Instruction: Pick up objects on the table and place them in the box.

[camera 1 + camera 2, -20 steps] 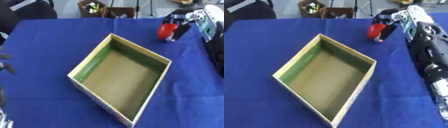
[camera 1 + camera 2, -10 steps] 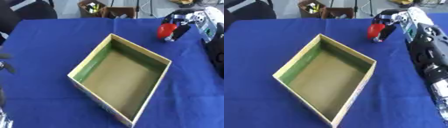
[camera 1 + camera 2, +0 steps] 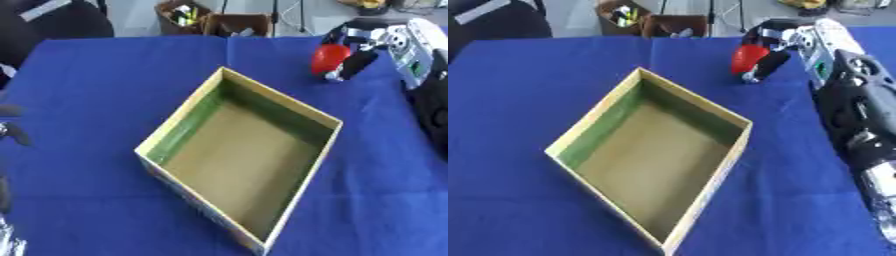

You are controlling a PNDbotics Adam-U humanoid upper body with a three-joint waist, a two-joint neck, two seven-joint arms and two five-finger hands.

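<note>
Right hand (image 3: 785, 42) fingers curled round red object (image 3: 748, 58), box (image 3: 588, 132) well apart below-left of fingers; left hand's state can't tell.

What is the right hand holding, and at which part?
The right hand holds a red object by its side, fingers curled around it.

box (image 3: 175, 131) standing open-topped mid-table, walls rising all round | blue cloth (image 3: 96, 75) lying bare around it | right hand (image 3: 773, 39) occupying far right corner
</note>
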